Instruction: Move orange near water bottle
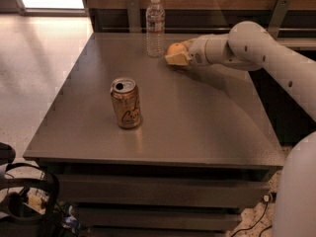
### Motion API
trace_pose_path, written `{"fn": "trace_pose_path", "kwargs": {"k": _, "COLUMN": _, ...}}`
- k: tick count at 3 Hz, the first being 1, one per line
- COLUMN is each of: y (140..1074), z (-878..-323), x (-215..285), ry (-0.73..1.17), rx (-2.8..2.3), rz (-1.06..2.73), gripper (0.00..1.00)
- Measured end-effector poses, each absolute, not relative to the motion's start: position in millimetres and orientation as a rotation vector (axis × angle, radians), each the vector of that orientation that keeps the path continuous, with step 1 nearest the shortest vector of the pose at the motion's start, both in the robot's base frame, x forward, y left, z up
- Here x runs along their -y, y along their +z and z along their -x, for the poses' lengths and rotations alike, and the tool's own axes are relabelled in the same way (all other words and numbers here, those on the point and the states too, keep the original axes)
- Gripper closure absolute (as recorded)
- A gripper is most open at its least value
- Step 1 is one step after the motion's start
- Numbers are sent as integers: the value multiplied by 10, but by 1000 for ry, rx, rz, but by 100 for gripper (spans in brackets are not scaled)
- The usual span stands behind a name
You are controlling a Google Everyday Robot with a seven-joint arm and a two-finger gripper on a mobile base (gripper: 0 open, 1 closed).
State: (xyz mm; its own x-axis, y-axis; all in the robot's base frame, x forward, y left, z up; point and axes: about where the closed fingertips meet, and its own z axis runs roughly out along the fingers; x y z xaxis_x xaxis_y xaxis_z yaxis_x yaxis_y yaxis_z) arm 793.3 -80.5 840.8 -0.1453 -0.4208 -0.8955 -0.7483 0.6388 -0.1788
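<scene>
The orange [174,49] sits between the fingers of my gripper [177,55] at the far side of the grey table [197,117]. It is held just right of the water bottle [155,26], a clear bottle with a white cap standing upright near the table's back edge. A small gap separates orange and bottle. My white arm reaches in from the right; its fingers hide much of the fruit, and I cannot tell whether the orange rests on the table.
A gold drink can [126,103] stands upright, opened, in the middle left of the table. A wooden wall panel with metal brackets [132,11] runs behind the table. Black gear and cables [24,206] lie on the floor at lower left.
</scene>
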Motion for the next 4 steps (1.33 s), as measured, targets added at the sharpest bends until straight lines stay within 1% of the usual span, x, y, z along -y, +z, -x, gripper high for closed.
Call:
{"fn": "trace_pose_path", "kwargs": {"k": 2, "y": 8381, "z": -7935, "x": 748, "ry": 385, "rx": -1774, "rz": 952, "gripper": 14}}
{"fn": "trace_pose_path", "kwargs": {"k": 3, "y": 8367, "z": -7936, "x": 719, "ry": 389, "rx": -1774, "rz": 955, "gripper": 0}}
{"fn": "trace_pose_path", "kwargs": {"k": 4, "y": 8367, "z": -7936, "x": 719, "ry": 389, "rx": -1774, "rz": 955, "gripper": 0}}
